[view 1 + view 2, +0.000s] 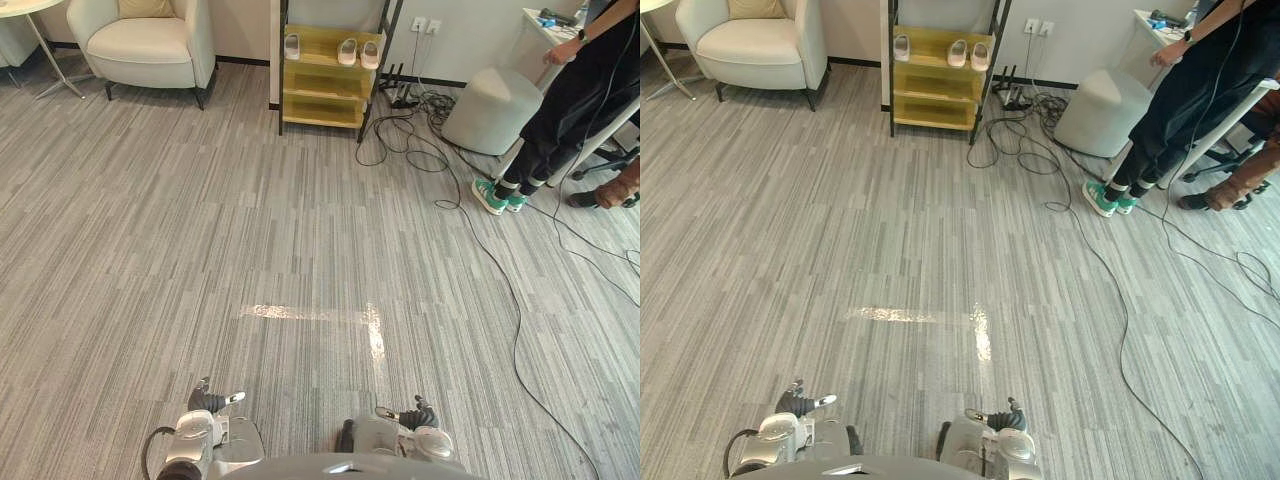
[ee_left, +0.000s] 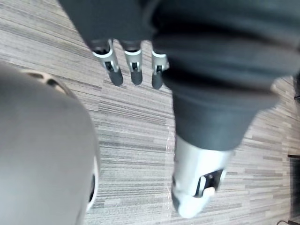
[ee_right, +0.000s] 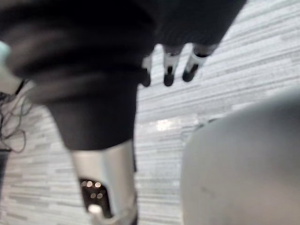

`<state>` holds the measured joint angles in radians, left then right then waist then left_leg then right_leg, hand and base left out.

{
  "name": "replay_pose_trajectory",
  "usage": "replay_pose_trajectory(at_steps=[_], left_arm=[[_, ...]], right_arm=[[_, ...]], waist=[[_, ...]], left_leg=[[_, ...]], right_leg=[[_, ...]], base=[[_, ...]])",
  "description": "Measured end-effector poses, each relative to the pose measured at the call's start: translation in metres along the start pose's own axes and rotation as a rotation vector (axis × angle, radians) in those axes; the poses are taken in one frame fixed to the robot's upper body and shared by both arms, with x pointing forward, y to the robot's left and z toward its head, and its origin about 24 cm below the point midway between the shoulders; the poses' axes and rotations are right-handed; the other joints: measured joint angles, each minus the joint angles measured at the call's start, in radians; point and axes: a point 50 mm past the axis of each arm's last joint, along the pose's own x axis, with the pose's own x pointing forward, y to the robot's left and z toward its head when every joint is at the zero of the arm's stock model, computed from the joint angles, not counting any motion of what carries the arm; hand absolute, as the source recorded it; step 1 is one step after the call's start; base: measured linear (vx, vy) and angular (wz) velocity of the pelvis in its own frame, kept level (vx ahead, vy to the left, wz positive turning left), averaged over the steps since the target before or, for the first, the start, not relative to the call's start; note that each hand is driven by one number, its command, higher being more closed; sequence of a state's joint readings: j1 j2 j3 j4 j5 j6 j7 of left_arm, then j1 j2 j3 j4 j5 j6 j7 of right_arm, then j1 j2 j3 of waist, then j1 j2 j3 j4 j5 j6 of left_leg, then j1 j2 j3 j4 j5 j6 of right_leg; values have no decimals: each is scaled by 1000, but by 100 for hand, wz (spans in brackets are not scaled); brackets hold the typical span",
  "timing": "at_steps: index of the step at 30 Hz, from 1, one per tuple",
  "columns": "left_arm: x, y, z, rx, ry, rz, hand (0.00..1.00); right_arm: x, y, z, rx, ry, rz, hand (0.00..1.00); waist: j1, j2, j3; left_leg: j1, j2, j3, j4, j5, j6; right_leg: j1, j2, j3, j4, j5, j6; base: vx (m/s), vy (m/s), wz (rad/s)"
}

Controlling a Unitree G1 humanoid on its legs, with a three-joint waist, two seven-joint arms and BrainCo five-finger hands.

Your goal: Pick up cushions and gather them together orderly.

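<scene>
A tan cushion (image 1: 145, 8) leans against the back of a cream armchair (image 1: 150, 45) at the far left of the room. My left hand (image 1: 211, 403) and right hand (image 1: 417, 414) hang low at the near edge, far from the cushion, above bare grey carpet. In the left wrist view the left hand (image 2: 132, 63) has straight fingers and a free thumb with nothing between them. The right hand (image 3: 168, 65) looks the same in its wrist view, open and holding nothing.
A yellow shelf rack (image 1: 325, 75) with pale slippers stands at the far wall. A grey pouf (image 1: 492, 108) and a standing person (image 1: 560, 110) in green shoes are at the far right. Black cables (image 1: 470, 230) trail across the carpet there. A round side table (image 1: 25, 10) is far left.
</scene>
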<state>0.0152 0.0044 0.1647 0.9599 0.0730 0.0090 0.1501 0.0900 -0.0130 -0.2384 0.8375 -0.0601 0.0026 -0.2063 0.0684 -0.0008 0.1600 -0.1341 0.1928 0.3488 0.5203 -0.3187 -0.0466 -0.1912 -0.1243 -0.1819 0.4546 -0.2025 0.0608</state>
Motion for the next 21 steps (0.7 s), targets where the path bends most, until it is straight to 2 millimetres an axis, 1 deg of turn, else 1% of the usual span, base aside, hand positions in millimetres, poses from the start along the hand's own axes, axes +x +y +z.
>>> replay_pose_trajectory(at_steps=[1,3,5,6,21], left_arm=[[-1,-2,-3,-3,10,-3,0],[-1,-2,-6,-1,23,-3,0],[-1,-2,-7,8,28,-8,0],[-2,4,-25,91,92,-39,0],[-2,4,-25,91,92,-40,0]], right_arm=[[1,-5,-1,20,7,-17,0],[0,-8,-5,38,24,-38,0],[-2,-11,-13,70,52,-59,0],[-4,-28,-51,236,253,-150,0],[-4,-28,-50,236,252,-151,0]], waist=[[-10,13,-2],[-13,19,-6],[-9,16,-14],[5,0,-90],[5,3,-90]], left_leg=[[2,-1,-7,-26,17,-5],[27,-1,-36,-60,25,-8],[61,-3,-53,-102,35,-18],[169,-158,-174,-387,192,15],[169,-158,-174,-391,192,14]], right_leg=[[15,11,-7,-38,13,6],[59,29,-23,-90,31,-2],[109,44,-28,-156,52,-1],[248,7,18,-471,215,9],[247,7,18,-470,215,10]], base=[[120,-63,11],[134,-83,11],[98,-57,5],[0,0,0],[0,0,0]])
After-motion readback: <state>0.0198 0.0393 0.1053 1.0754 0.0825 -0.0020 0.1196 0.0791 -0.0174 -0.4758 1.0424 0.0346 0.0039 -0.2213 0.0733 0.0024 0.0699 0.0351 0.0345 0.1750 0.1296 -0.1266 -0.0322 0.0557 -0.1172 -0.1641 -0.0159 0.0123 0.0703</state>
